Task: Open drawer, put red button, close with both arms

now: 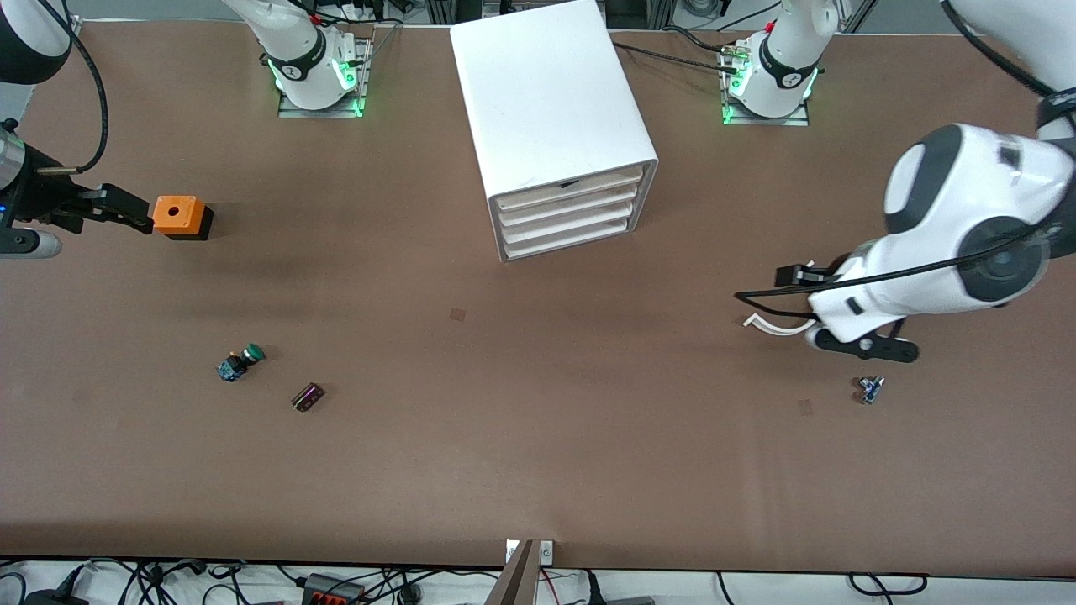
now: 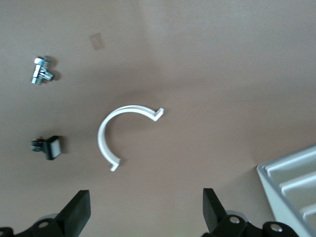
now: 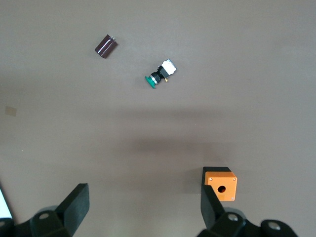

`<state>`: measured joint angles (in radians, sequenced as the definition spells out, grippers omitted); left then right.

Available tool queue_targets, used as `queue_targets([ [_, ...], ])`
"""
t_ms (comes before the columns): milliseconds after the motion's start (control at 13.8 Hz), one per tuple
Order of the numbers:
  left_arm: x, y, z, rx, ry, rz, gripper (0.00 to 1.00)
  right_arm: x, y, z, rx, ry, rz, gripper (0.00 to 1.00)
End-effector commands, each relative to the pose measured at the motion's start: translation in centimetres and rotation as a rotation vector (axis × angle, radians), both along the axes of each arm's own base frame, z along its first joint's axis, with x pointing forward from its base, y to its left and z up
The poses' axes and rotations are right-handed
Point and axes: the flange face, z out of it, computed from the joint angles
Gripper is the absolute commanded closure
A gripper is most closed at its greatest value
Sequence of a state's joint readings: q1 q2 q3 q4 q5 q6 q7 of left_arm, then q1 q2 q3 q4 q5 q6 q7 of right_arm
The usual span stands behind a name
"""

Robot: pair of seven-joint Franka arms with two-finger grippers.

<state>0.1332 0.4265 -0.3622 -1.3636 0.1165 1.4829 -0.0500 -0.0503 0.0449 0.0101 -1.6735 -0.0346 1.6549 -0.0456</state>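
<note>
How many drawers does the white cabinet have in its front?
4 drawers. They are stacked one above another in the front of the white drawer cabinet, midway along the table, and all are pushed in. None seems hidden.

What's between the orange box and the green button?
Nothing: only bare table lies between the orange box and green button, as the front view shows.

Arms: two white jointed robot arms, glossy rounded shells, black joint rings | Bases: white, on metal plates, glowing green lights | Cables: black, looping along each arm | left gripper (image 2: 145,212): black, two wedge-shaped fingers, round screw holes | right gripper (image 3: 144,210): black, same build
</note>
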Motion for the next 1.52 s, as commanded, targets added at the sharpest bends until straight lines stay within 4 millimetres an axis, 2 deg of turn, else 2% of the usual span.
queue_targets([
  [0,-1.3,2.8,5.9,0.006,-0.022,-0.057,0.00,-0.3,0.1,0.7,-0.015,-0.013,-0.002,0.00],
  [72,-1.7,3.4,7.3,0.012,-0.046,-0.049,0.00,-0.3,0.1,0.7,-0.015,-0.013,-0.002,0.00],
  [217,-4.2,5.2,10.4,0.042,-0.086,0.000,0.00,-0.3,0.2,0.7,-0.015,-0.013,0.000,0.00],
  [362,-7.4,5.2,12.7,0.017,-0.155,0.032,0.00,-0.2,0.2,0.7,-0.016,-0.019,0.000,0.00],
  [434,-8.7,5.4,13.1,0.026,-0.194,0.039,0.00,-0.2,0.2,0.7,-0.016,-0.019,0.000,0.00],
  [506,-9.4,5.4,12.7,0.029,-0.204,0.041,0.00,-0.2,0.2,0.7,-0.016,-0.020,0.000,0.00],
  [651,-9.4,6.1,11.1,-0.014,-0.205,0.081,0.00,-0.3,0.2,0.6,-0.015,-0.017,0.000,0.00],
  [796,-10.3,6.6,10.8,-0.024,-0.258,0.102,0.00,-0.2,0.2,0.6,-0.017,-0.022,0.002,0.00],
  [1085,-10.8,6.6,11.1,-0.026,-0.319,0.144,0.00,-0.1,0.3,0.7,-0.017,-0.031,0.004,0.00],
  [1230,-10.9,6.2,11.5,-0.022,-0.299,0.144,0.00,-0.1,0.6,0.8,-0.019,-0.037,0.011,0.00],
  [1302,-10.9,6.2,12.4,-0.021,-0.279,0.131,0.00,-0.1,0.6,0.8,-0.019,-0.037,0.012,0.00],
  [1447,-10.8,5.5,12.6,-0.021,-0.250,0.120,0.00,-0.1,0.6,0.6,-0.019,-0.034,0.011,0.00],
])
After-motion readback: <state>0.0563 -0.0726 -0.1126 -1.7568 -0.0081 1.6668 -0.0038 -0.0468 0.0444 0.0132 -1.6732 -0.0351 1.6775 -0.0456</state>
